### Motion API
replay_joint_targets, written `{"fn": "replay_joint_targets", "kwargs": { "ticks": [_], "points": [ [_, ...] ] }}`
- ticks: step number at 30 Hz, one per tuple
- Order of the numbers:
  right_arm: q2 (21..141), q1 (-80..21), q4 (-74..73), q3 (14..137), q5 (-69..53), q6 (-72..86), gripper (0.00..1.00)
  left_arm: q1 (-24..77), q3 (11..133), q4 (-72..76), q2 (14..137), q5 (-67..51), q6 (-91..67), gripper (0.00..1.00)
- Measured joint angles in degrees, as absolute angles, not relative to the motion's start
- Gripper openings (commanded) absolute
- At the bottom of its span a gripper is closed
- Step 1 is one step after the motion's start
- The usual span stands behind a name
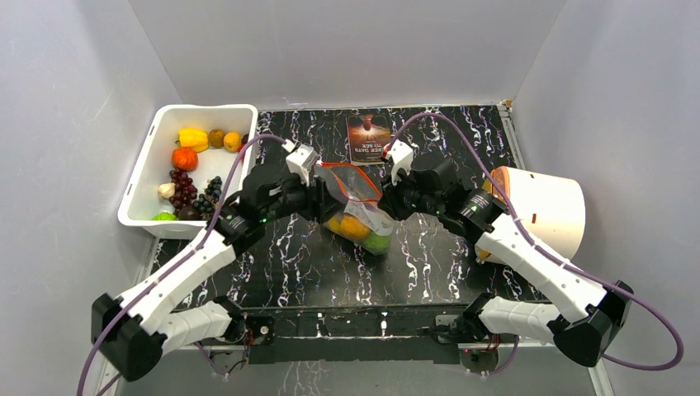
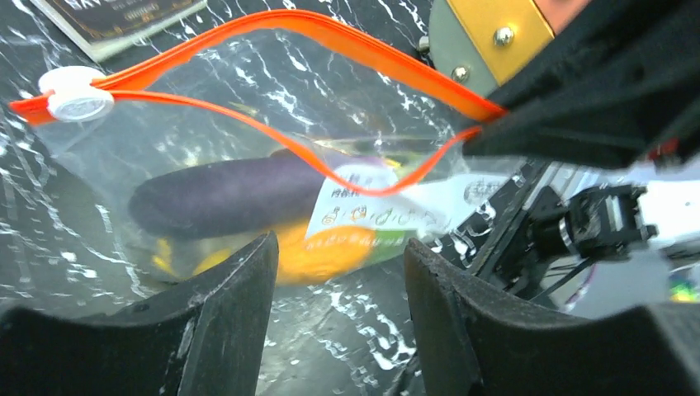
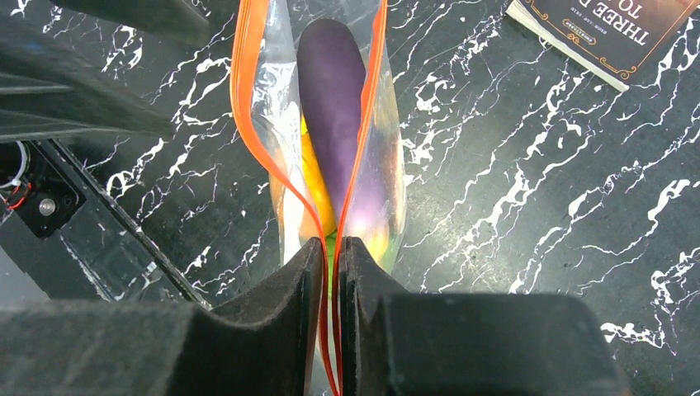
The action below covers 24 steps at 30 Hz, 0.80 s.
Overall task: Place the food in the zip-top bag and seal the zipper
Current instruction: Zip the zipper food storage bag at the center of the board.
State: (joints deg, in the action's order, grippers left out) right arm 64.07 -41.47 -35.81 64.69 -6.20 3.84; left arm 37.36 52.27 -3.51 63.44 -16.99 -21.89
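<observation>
The right gripper is pinched tight on the zipper, with the food-filled zip-top bag stretching straight ahead of it. The left gripper gapes wide and holds nothing, the bag just beyond its fingertips.

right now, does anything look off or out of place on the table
The zipper gapes open along most of its length though an eggplant is already in the zip-top bag; the right tool pinches only one end. A white cylindrical container seems to lie on its side at the table's right.
</observation>
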Motion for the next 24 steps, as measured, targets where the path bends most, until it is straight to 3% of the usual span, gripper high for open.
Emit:
{"fn": "replay_joint_targets", "kwargs": {
  "ticks": [3, 8, 24],
  "points": [
    [62.87, -41.47, -35.53, 64.2, -6.37, 3.42, 0.1, 37.36, 48.8, -2.24, 57.32, -17.72, -12.93, 0.56],
    [59.55, -41.47, -35.16, 61.78, -9.04, 1.1, 0.0, 37.36, 48.07, -3.18, 53.58, -20.38, 2.31, 0.54],
    [58.15, -41.52, -41.52, 61.8, -11.84, -7.9, 0.0, 37.36, 40.29, -3.27, 48.8, -13.87, 24.53, 0.62]
  ]
}}
